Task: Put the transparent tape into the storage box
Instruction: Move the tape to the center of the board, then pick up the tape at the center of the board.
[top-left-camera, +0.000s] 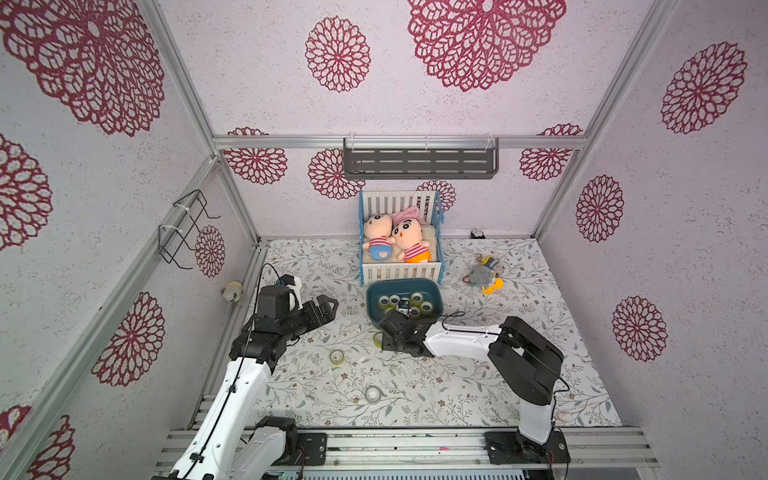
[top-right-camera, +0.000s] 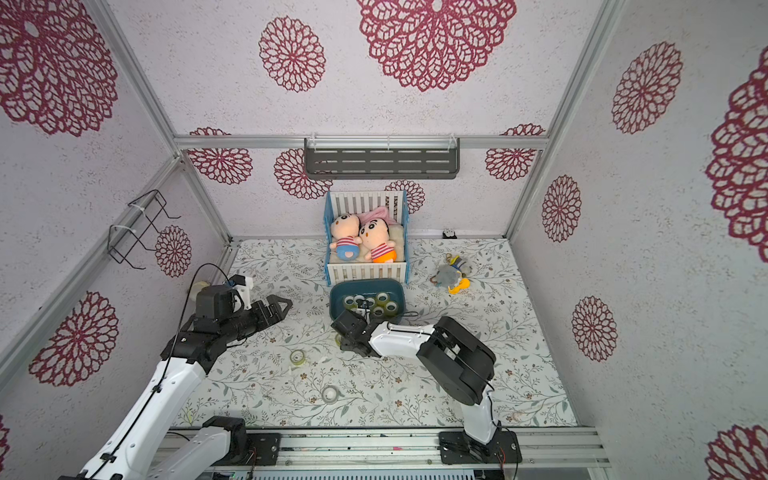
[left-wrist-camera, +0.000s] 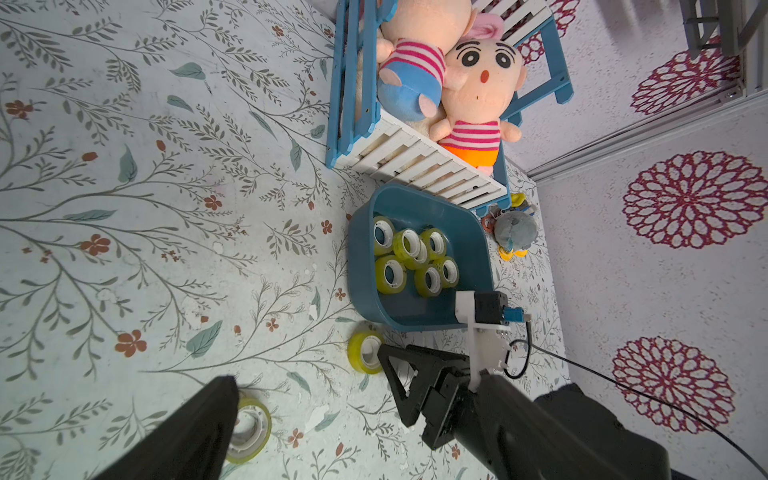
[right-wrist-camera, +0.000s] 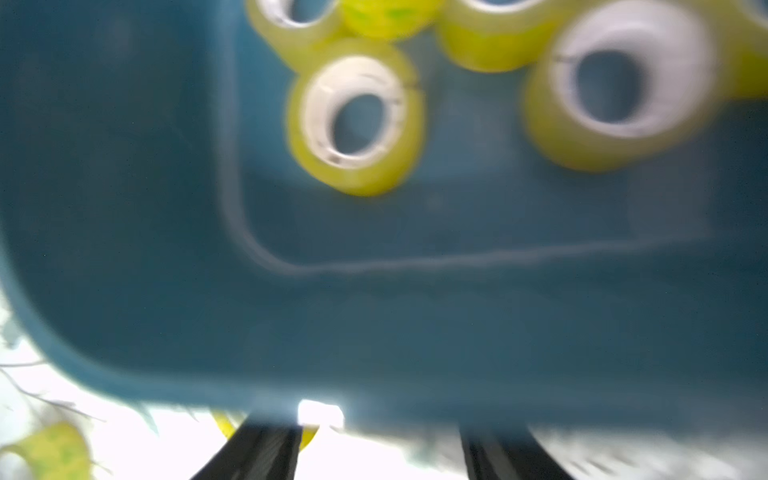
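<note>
— Top views?
— The storage box (top-left-camera: 401, 286), dark teal, sits mid-frame just below the crib (top-left-camera: 399, 272). Inside are yellow-tinted clear tape rolls (top-left-camera: 417, 297) with white cores. More loose rolls (top-left-camera: 337, 356) lie on the counter (top-left-camera: 478, 386) below-left; lower right lies open. The left gripper (top-left-camera: 329, 308) hangs left of the box.
— Left wrist?
— One loose roll (left-wrist-camera: 365, 351) just outside the box corner, beside the right gripper (left-wrist-camera: 390, 365). The left finger (left-wrist-camera: 195, 432) is far lower left: spread, empty.
— Right wrist?
— Blurred. The right fingers (right-wrist-camera: 257, 453) stand apart, bright counter between.
</note>
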